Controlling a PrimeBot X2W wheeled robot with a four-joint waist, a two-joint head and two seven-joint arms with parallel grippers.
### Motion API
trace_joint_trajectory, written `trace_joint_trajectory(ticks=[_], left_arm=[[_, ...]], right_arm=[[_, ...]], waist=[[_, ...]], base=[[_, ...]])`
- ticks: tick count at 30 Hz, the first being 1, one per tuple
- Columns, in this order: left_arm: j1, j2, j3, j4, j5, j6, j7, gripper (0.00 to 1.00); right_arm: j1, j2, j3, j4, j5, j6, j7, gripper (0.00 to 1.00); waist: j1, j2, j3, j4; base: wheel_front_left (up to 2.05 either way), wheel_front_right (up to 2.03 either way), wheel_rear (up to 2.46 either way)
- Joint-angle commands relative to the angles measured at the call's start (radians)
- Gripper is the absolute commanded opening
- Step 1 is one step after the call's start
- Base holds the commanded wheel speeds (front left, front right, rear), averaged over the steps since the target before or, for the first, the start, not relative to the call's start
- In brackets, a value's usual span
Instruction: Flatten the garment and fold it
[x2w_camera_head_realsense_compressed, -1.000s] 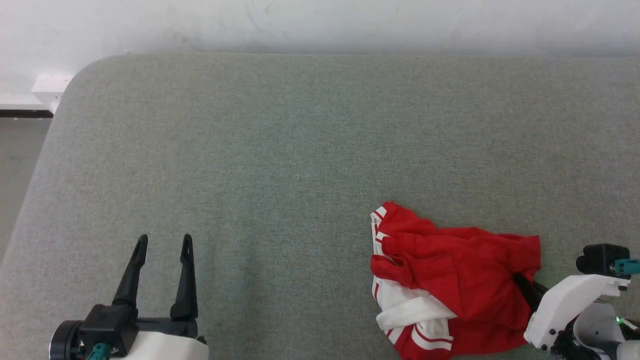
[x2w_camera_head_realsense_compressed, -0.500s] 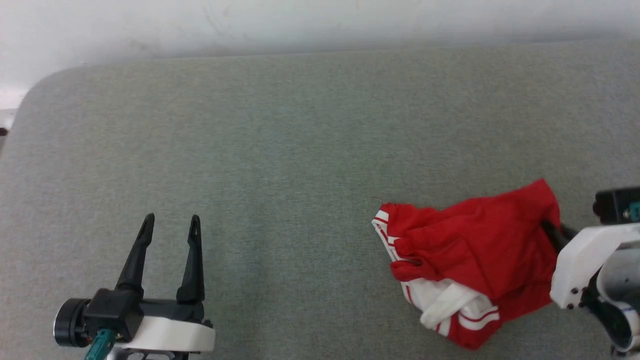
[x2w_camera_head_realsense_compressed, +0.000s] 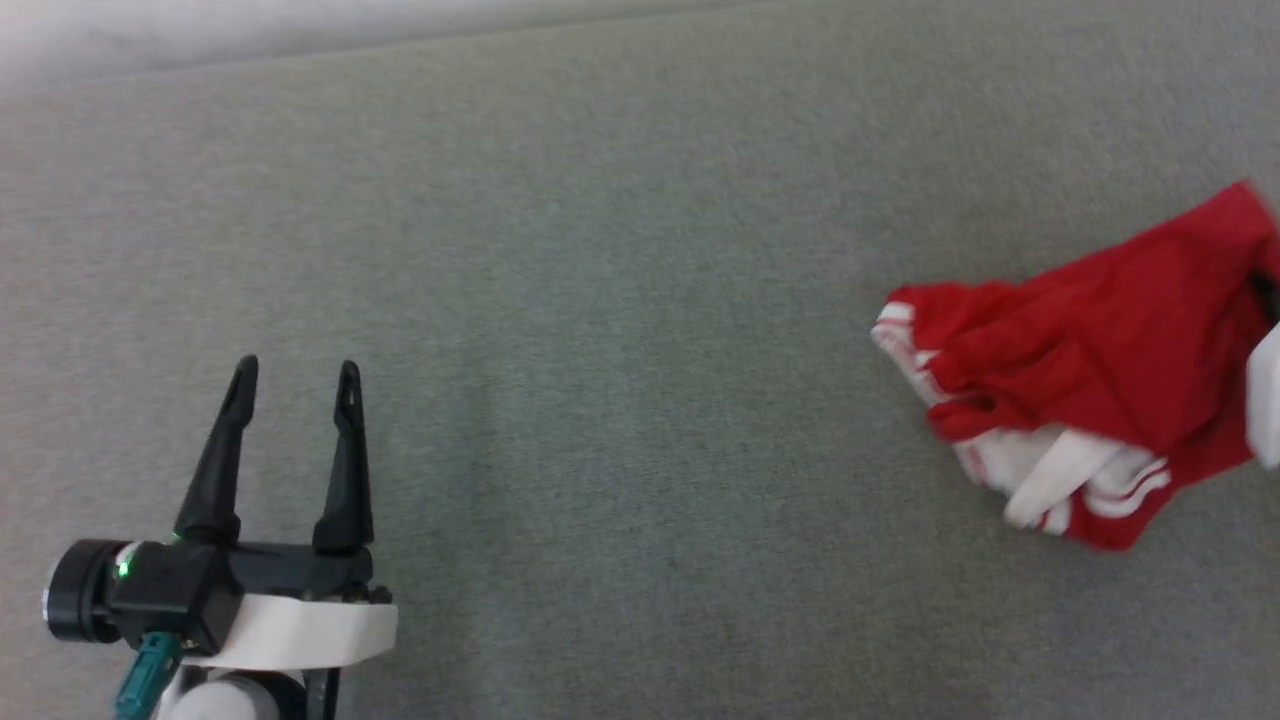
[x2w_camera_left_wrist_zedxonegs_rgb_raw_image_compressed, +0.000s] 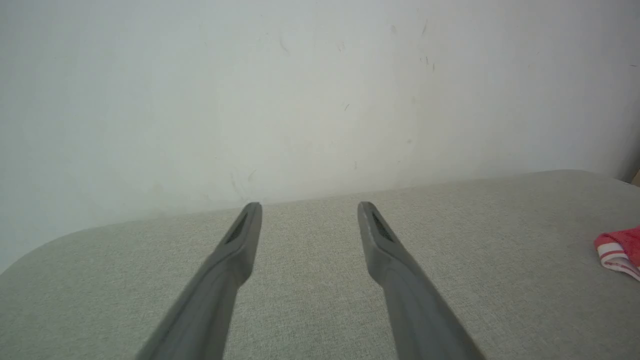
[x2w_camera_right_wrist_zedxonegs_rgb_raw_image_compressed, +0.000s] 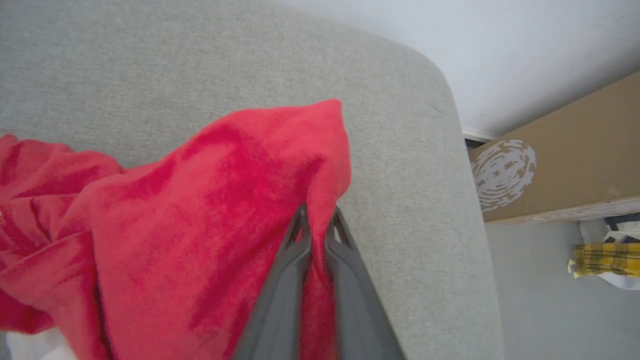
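The garment (x2w_camera_head_realsense_compressed: 1090, 370) is a crumpled red shirt with white striped trim, bunched at the right of the grey table (x2w_camera_head_realsense_compressed: 600, 300). Its red cloth (x2w_camera_right_wrist_zedxonegs_rgb_raw_image_compressed: 210, 210) is lifted at one edge, where my right gripper (x2w_camera_right_wrist_zedxonegs_rgb_raw_image_compressed: 317, 217) is shut on a fold of it. A striped corner of the garment (x2w_camera_left_wrist_zedxonegs_rgb_raw_image_compressed: 617, 247) shows at the right edge of the left wrist view. My left gripper (x2w_camera_head_realsense_compressed: 295, 375) hovers open over bare table at the lower left, far from the garment, with nothing between its fingers (x2w_camera_left_wrist_zedxonegs_rgb_raw_image_compressed: 240, 240).
A white wall (x2w_camera_left_wrist_zedxonegs_rgb_raw_image_compressed: 300, 100) runs behind the table's far edge. In the right wrist view the table's rounded corner (x2w_camera_right_wrist_zedxonegs_rgb_raw_image_compressed: 440, 90) is close, with a cardboard box (x2w_camera_right_wrist_zedxonegs_rgb_raw_image_compressed: 560, 160) and a yellow checked cloth (x2w_camera_right_wrist_zedxonegs_rgb_raw_image_compressed: 605, 260) on the floor beyond it.
The head camera has shifted, so the whole picture slid. The right gripper has drawn the garment's held edge up and to the right, stretching the bundle. The left gripper stays open.
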Motion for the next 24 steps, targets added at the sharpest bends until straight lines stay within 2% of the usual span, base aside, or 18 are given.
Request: trace_joint_trajectory(ticks=[1, 11, 24], left_arm=[[-0.02, 0.013, 0.006, -0.015, 0.01, 0.007, -0.002, 1.0], [-0.047, 0.068, 0.033, -0.117, 0.031, 0.014, 0.04, 1.0], [-0.093, 0.127, 0.04, -0.228, 0.054, 0.004, 0.108, 1.0]], right_arm=[[-0.045, -0.036, 0.004, 0.016, -0.019, -0.001, -0.015, 0.0], [-0.189, -0.196, 0.054, 0.116, -0.066, -0.001, -0.084, 0.0], [-0.301, -0.253, 0.027, 0.223, -0.153, -0.001, -0.197, 0.0]], waist=[[-0.0002, 0.0, 0.053, -0.05], [-0.0002, 0.0, 0.156, -0.12], [-0.0002, 0.0, 0.293, -0.187]], base=[[0.0, 0.0, 0.0], [0.0, 0.0, 0.0], [0.0, 0.0, 0.0]])
